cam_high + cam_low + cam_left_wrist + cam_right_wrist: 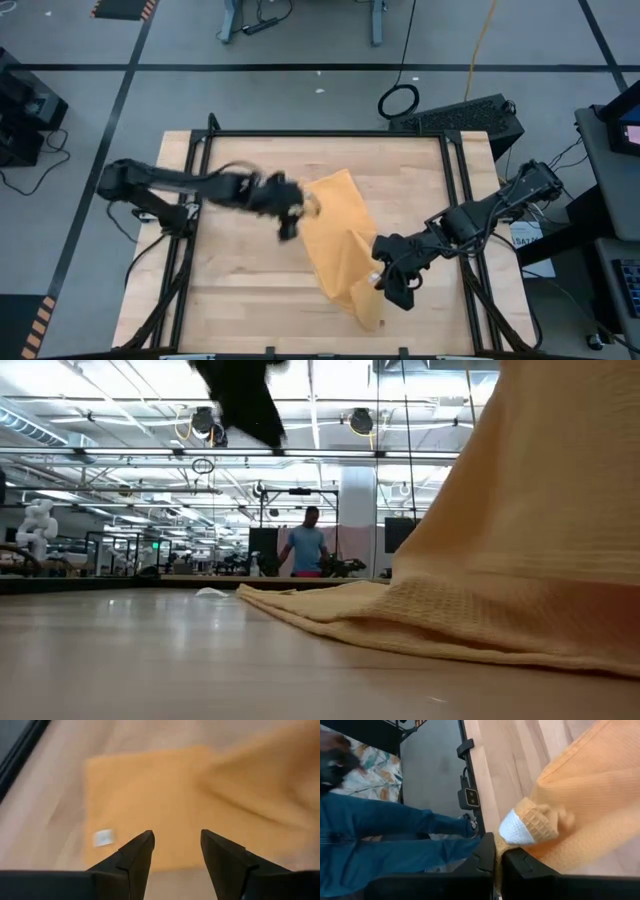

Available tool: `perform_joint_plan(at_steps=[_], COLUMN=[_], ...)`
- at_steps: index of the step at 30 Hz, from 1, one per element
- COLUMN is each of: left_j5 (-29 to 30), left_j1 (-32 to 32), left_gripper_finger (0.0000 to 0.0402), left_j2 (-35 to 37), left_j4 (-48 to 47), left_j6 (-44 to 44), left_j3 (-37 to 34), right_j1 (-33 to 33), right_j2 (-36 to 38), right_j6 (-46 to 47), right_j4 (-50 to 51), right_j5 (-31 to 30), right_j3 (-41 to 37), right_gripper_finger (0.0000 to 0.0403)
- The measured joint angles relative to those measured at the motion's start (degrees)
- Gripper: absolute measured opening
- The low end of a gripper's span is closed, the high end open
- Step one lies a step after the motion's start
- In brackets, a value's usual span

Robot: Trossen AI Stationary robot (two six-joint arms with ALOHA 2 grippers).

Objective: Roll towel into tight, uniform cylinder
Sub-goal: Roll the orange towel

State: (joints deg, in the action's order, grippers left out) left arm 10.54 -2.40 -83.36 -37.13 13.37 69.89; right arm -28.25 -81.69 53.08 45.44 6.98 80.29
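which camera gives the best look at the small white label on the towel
The left wrist view: the white label sits unobstructed on the flat towel. The right wrist view shows something white by the pinched edge, possibly another tag. High and low views show only yellow cloth.

A robotics lab or workshop, probably: a wooden table (250,290) on grey taped floor, ceiling trusses with lamps (362,422), more rigs behind (a person (307,547) standing there).

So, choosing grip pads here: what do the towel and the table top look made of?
The towel looks like soft woven cloth, likely cotton: a matte waffle texture that drapes and folds. The table looks like light wood, with visible plank seams and grain and a smooth, faintly glossy finish.
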Motion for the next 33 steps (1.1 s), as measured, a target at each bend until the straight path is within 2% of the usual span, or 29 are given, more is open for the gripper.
perform_joint_plan(at_steps=[5, 8, 11, 18, 25, 28, 33], left_j5=[-8.40, -13.67, -14.27, -14.61, -13.46, -13.40, -14.47], left_j1=[14.77, 20.38, 23.72, 24.93, 24.92, 24.79, 24.64], left_gripper_finger=[0.0179, 0.0179, 0.0180, 0.0180, 0.0178, 0.0152, 0.0077], left_j2=[-10.35, -17.03, -22.16, -27.27, -28.79, -28.89, -28.98], left_j4=[-0.96, -0.87, -0.99, -0.13, 0.33, 0.51, -0.30], left_j6=[1.05, -0.20, 1.38, 3.88, 4.00, 3.03, 3.15], left_j3=[0.02, -0.03, -0.03, -0.01, 0.27, 0.22, 0.99], right_j1=[-0.02, -0.02, 0.00, 0.00, 0.00, 0.00, 0.00], right_j2=[0.00, 0.00, 0.00, 0.00, 0.00, -0.02, -0.02], right_j6=[-0.20, -0.33, -1.01, -3.12, -3.78, -4.44, -4.85], right_j4=[-0.10, -0.12, -0.16, 0.00, 0.50, 0.53, 0.67], right_j5=[-0.11, -1.40, -2.39, -2.67, -2.68, -2.68, -2.66], right_j3=[0.00, 0.00, 0.00, 0.00, 0.00, 0.00, 0.00], right_gripper_finger=[0.0000, 0.0000, 0.0000, 0.0000, 0.0000, 0.0000, 0.0000])
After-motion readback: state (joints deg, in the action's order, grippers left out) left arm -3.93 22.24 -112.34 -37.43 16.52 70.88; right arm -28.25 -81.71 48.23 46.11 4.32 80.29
